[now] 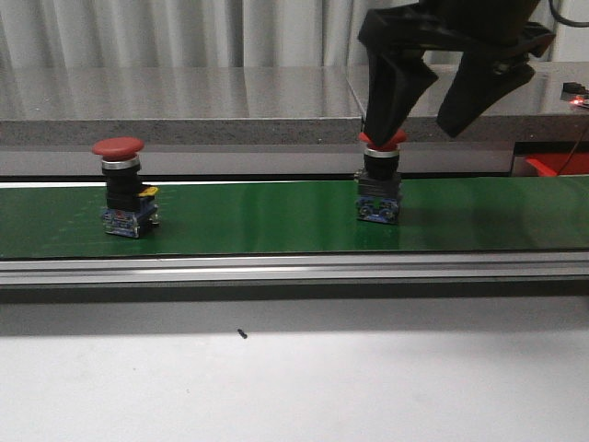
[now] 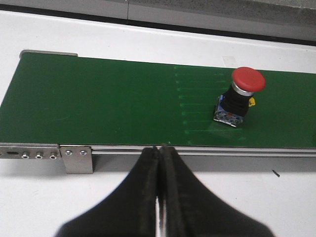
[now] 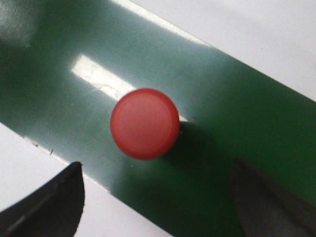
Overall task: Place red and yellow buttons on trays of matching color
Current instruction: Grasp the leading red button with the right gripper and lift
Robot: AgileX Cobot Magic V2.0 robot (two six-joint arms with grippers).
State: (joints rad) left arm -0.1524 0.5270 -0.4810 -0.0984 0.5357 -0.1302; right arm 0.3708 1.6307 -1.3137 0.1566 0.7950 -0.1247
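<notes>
Black right gripper (image 1: 419,124) agape over red button (image 1: 381,180)

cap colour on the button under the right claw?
Red. The button under the open right claw shows it best in the right wrist view, straight down on the cap.

The right wrist view looks straight down onto a red button (image 3: 144,123). Its round, smooth cap faces the camera and hides the body beneath it. The button stands on a glossy green belt (image 3: 237,113) that runs diagonally across the picture. Bright reflections lie on the belt beside the cap, and a dark shadow falls on the belt next to it. White table (image 3: 256,34) surface shows on both sides of the belt. The right gripper (image 3: 158,197) is spread wide: two dark fingers (image 3: 49,207) appear at the lower corners, well apart. Neither finger touches the button, which sits between and beyond them.
</notes>
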